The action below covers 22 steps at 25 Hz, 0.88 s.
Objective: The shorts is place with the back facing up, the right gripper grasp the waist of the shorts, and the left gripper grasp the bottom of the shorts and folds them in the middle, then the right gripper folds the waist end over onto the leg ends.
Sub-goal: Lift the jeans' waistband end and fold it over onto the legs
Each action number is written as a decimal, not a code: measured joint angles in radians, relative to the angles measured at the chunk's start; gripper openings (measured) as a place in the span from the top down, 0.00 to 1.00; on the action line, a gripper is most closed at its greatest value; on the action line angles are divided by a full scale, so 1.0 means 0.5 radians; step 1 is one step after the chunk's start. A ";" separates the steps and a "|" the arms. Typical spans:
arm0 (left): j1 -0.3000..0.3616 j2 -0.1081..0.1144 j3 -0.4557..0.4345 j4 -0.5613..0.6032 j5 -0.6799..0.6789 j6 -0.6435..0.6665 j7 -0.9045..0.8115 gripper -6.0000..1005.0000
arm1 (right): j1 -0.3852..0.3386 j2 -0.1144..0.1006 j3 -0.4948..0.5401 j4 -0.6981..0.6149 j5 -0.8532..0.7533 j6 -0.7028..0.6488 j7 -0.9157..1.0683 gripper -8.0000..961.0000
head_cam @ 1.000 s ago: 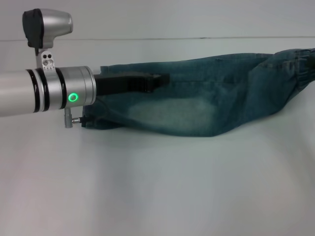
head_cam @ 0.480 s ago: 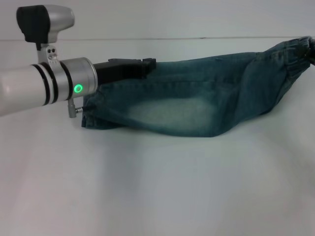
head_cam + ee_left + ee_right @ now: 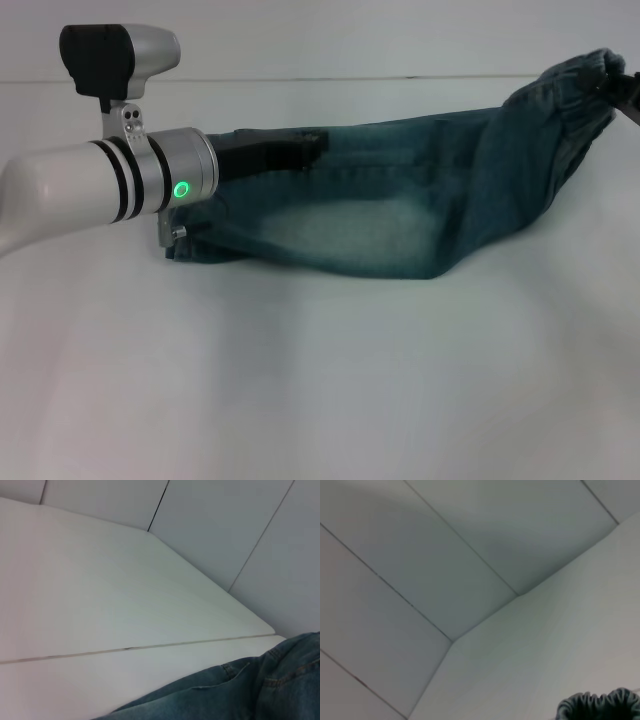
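Shorts: the shorts (image 3: 400, 215) lie on the white bench (image 3: 320, 380), already doubled lengthwise into one long strip, the fold line along the near edge.
Left gripper: the left gripper (image 3: 305, 148) rests flat over the far edge of the denim at the leg end; I cannot tell whether its fingers are spread or pressed together.
Right gripper: only a dark tip of the right gripper (image 3: 628, 92) shows at the edge of the head view; the gathered waist (image 3: 600, 706) hangs just under it, so I judge it is pinching the waist.
Change: compared with a second ago, the waist end is higher off the bench and drawn more inward, and the left wrist has tilted upward a little.
Meaning: the second fold seems to begin; the waist must next travel over toward the leg ends (image 3: 195, 245).
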 joint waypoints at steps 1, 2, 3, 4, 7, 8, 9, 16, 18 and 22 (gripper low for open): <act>0.000 0.000 0.000 -0.004 -0.001 -0.004 0.004 0.93 | 0.006 0.012 -0.013 -0.025 0.000 0.000 0.011 0.87; -0.002 0.000 0.001 -0.013 -0.003 -0.010 0.008 0.93 | 0.014 0.022 -0.024 -0.048 0.000 0.000 0.021 0.87; -0.003 0.000 0.003 -0.022 -0.006 -0.014 0.011 0.93 | 0.022 0.029 -0.034 -0.069 0.000 0.000 0.030 0.87; -0.009 0.000 0.008 -0.038 -0.016 -0.020 0.020 0.93 | 0.031 0.036 -0.045 -0.083 0.000 0.000 0.037 0.87; -0.023 0.000 0.022 -0.080 -0.048 -0.038 0.054 0.93 | 0.056 0.046 -0.081 -0.100 0.004 -0.003 0.048 0.87; -0.028 0.000 0.025 -0.090 -0.052 -0.042 0.063 0.93 | 0.064 0.051 -0.094 -0.100 0.005 -0.008 0.051 0.87; -0.031 0.000 0.026 -0.095 -0.052 -0.045 0.067 0.93 | 0.072 0.055 -0.105 -0.101 0.008 -0.016 0.053 0.87; -0.047 0.000 0.029 -0.123 -0.054 -0.049 0.089 0.93 | 0.133 0.077 -0.171 -0.110 0.012 -0.058 0.055 0.86; -0.054 0.000 0.029 -0.135 -0.054 -0.049 0.093 0.93 | 0.157 0.089 -0.194 -0.119 0.012 -0.062 0.058 0.86; -0.069 0.000 0.031 -0.161 -0.057 -0.049 0.107 0.93 | 0.209 0.110 -0.247 -0.130 0.012 -0.073 0.063 0.85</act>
